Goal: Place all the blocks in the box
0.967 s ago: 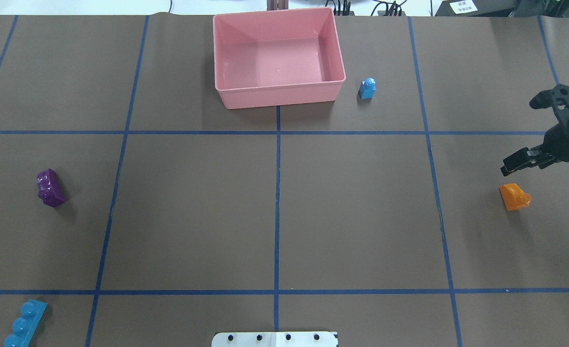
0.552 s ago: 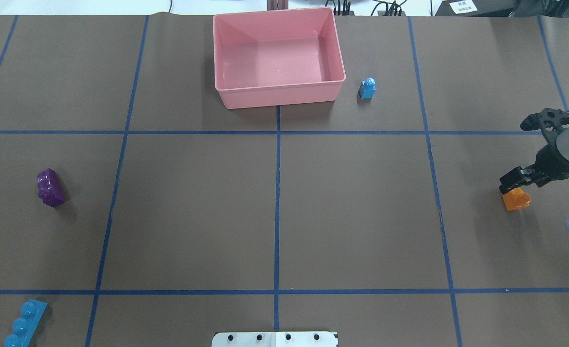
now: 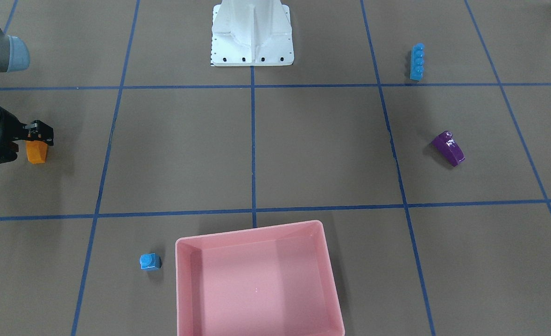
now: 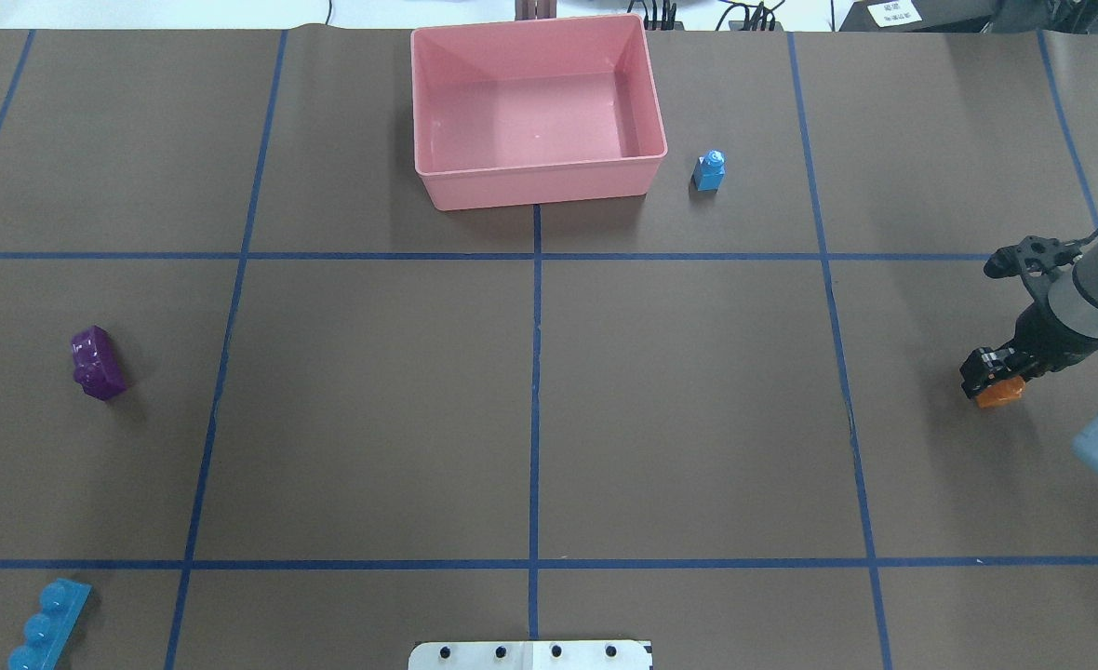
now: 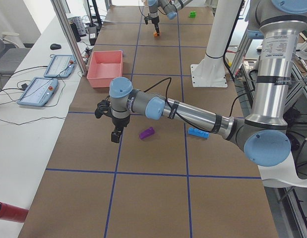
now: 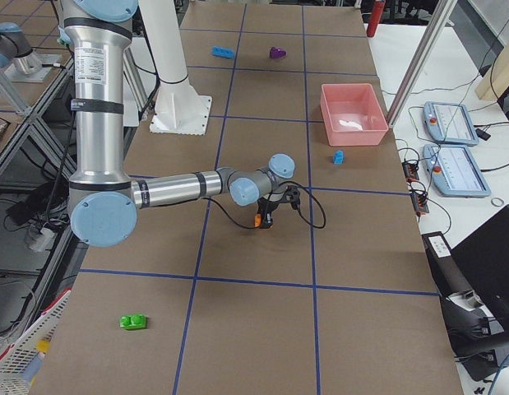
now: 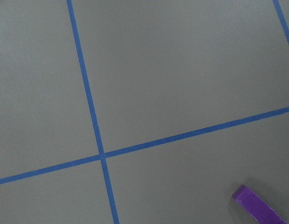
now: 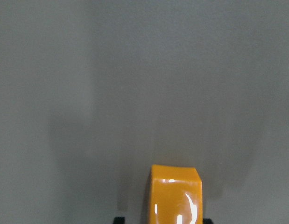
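My right gripper point(image 4: 991, 372) is low over the orange brick point(image 4: 1002, 394), open, with a jaw on either side of it. The right wrist view shows the brick point(image 8: 176, 196) between the fingertips. The pink box point(image 4: 538, 186) stands at the far middle and holds nothing. The small blue brick point(image 4: 709, 172) stands just to its right. The purple brick point(image 4: 98, 363) and the long blue brick point(image 4: 46, 625) lie on the left. The green brick point(image 6: 133, 322) lies far right. My left gripper point(image 5: 115, 134) hovers near the purple brick point(image 5: 147, 133); I cannot tell whether it is open.
The white robot base point(image 3: 252, 35) stands at the near middle edge of the table. Blue tape lines divide the brown tabletop point(image 4: 698, 400) into squares. Tablets point(image 6: 455, 156) lie on the white bench beyond the box.
My right gripper has come down and toward the near side, from beside the orange brick to straddling it. The bricks and the box have not moved.
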Controlling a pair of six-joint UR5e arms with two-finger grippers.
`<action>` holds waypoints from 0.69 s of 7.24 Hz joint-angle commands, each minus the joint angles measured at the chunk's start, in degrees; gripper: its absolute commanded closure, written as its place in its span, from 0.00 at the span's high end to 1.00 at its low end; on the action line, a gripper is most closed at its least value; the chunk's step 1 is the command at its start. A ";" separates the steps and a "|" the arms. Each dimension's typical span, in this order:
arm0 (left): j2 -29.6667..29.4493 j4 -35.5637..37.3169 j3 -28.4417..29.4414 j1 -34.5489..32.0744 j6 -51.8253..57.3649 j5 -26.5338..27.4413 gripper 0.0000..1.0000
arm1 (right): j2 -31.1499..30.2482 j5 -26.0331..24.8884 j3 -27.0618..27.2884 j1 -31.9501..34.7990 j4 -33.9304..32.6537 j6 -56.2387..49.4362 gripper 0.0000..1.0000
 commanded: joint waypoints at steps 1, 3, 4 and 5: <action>0.15 -0.11 -0.69 4.13 -7.77 0.00 1.00 | -0.49 0.87 1.45 1.21 -0.47 0.02 0.00; 0.24 -0.63 -1.13 7.47 -16.82 0.09 1.00 | -1.02 6.03 5.75 7.87 -0.92 -0.07 0.00; 1.46 -4.99 -1.74 11.15 -25.14 0.78 1.00 | -0.84 7.80 7.60 11.21 -1.00 -0.07 0.00; 3.99 -11.82 -1.66 14.75 -35.32 2.10 0.99 | 0.29 8.86 9.36 13.33 -3.70 -0.07 0.00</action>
